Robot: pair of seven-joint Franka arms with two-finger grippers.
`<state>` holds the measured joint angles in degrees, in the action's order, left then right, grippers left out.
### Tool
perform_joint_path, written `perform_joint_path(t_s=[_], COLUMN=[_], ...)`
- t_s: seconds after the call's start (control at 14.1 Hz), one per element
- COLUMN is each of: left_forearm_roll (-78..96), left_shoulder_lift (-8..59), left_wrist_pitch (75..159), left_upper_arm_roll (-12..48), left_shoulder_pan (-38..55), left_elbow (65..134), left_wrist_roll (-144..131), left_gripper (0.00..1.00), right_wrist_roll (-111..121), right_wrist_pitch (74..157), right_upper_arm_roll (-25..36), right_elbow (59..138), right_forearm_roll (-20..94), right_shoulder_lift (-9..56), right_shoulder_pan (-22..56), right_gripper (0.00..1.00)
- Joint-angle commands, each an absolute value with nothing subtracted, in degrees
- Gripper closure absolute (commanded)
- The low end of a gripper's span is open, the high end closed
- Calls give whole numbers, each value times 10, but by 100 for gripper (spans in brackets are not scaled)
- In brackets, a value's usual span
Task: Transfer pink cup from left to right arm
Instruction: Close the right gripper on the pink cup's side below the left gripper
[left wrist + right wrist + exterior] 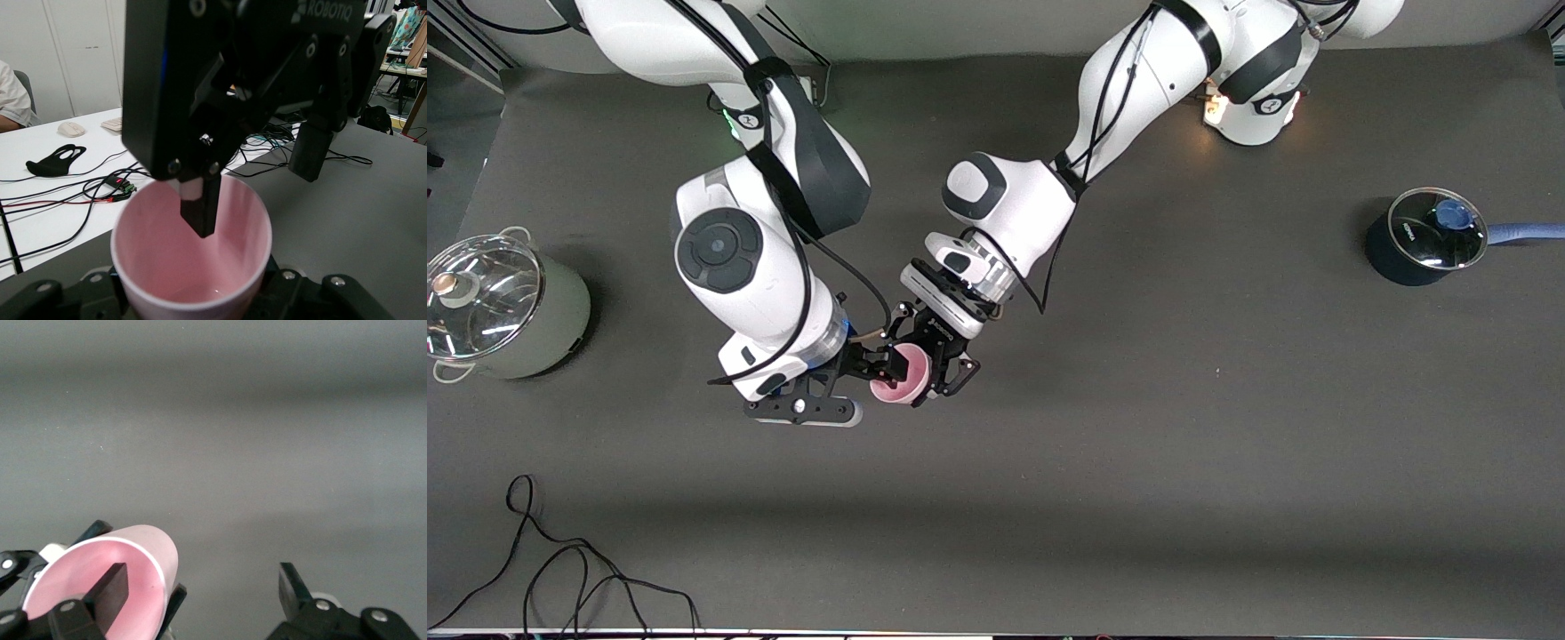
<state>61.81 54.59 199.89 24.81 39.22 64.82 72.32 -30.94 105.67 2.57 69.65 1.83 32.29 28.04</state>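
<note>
The left end effector [941,360] is clamped on the pink cup [903,375], held above mid-worktop [1138,444]. The right end effector [876,363] stands wide open at the cup's mouth, one finger [200,210] inside the rim, the other outside, holding nothing.

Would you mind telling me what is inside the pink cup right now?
One finger of the right claw reaches inside the pink cup; its other finger stays outside. Nothing else shows inside.
</note>
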Motion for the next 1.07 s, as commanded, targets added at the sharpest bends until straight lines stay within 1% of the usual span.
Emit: perform_joint_path(t_s=[0.0, 0.07, 0.14, 0.28, 0.5, 1.0], left_forearm_roll=[623, 623, 623, 623, 623, 623], left_shoulder_lift=[548, 548, 548, 548, 548, 548], left_wrist_pitch=[2009, 2009, 2009, 2009, 2009, 2009], left_upper_arm_roll=[237, 237, 237, 237, 237, 237], left_shoulder_pan=[404, 404, 404, 404, 404, 404], left_elbow=[641, 641, 641, 641, 641, 642], left_wrist_roll=[716, 716, 716, 716, 716, 716], left_gripper=[100, 100, 100, 100, 100, 100], right_wrist_roll=[-317, -316, -316, -316, -315, -316], right_wrist_pitch=[1055, 1055, 1055, 1055, 1055, 1055], right_upper_arm_roll=[31, 31, 32, 31, 32, 31], right_elbow=[678, 678, 678, 677, 677, 677], right_forearm_roll=[8, 7, 7, 7, 7, 7], right_shoulder_lift=[330, 330, 330, 330, 330, 329], right_shoulder_pan=[286, 285, 285, 285, 285, 285], right_gripper=[0, 8, 29, 61, 100, 100])
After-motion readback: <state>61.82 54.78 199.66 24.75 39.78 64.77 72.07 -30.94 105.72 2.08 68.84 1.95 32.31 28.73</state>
